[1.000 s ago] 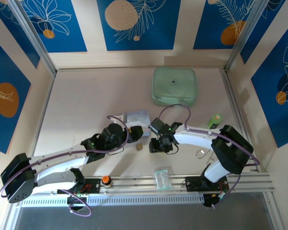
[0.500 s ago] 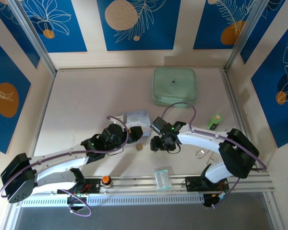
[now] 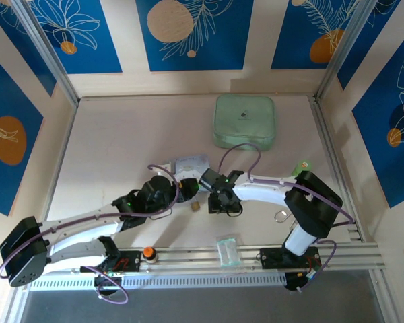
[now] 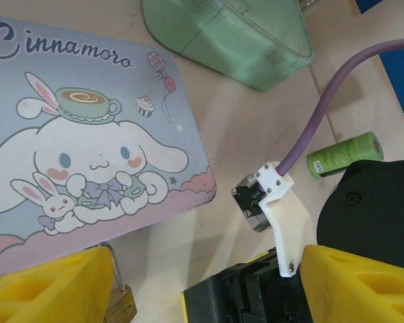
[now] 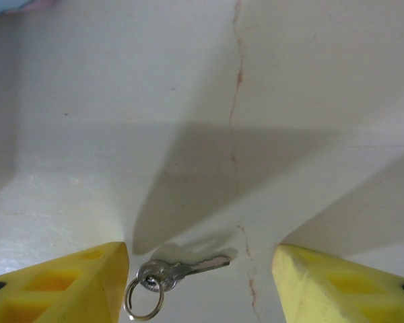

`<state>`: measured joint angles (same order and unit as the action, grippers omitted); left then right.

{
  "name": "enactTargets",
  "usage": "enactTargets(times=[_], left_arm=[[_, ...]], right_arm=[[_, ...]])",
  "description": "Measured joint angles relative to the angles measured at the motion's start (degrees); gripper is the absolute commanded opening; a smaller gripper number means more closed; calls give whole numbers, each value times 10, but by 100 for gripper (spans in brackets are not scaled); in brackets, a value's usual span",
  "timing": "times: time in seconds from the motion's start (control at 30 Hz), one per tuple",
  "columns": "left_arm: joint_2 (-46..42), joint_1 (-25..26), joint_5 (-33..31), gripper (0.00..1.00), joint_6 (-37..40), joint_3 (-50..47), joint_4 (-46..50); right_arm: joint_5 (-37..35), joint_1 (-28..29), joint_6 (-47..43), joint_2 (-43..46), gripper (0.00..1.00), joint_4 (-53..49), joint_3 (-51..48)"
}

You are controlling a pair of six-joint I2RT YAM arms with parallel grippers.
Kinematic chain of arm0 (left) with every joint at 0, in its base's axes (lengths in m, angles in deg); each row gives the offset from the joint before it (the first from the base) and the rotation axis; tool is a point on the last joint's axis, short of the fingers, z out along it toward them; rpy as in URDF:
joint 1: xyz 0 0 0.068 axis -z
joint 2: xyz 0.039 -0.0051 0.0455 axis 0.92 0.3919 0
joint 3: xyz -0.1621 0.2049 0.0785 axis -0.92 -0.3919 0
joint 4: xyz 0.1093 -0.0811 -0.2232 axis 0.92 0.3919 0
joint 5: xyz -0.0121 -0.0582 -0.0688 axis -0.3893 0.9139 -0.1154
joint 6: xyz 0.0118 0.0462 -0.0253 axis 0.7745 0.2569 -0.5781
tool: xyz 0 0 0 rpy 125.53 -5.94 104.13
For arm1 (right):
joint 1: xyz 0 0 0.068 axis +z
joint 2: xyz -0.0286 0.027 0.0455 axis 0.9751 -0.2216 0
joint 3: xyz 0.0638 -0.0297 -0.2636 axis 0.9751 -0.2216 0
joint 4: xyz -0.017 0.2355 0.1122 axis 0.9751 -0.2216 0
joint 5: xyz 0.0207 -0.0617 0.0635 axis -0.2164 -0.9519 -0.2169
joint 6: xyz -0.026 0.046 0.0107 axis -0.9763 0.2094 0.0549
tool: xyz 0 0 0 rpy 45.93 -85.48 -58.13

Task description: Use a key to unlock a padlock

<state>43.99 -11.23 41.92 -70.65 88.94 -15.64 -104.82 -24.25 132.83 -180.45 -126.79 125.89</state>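
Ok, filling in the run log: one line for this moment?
left gripper: open, padlock beside one finger | right gripper: open, straddling key | key: ungrasped

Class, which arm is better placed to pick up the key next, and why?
Right: the key lies on the table between its open jaws. The left arm has one finger beside the padlock.
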Motion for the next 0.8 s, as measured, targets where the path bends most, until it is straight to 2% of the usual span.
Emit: enactTargets(times=[0.27, 0.47, 0.67, 0.8], left_arm=[[-1, 6, 6, 73, 0, 0, 2], [6, 12, 17, 74, -1, -1, 5], [11, 12, 8, 74, -4, -1, -11], [11, 12, 4, 74, -4, -1, -16]], right_arm=[[-16, 10, 15, 21, 61, 0, -21], [-33, 37, 24, 57, 60, -44, -50], [-24, 56, 22, 99, 55, -31, -84], [-18, 52, 14, 114, 47, 3, -85]])
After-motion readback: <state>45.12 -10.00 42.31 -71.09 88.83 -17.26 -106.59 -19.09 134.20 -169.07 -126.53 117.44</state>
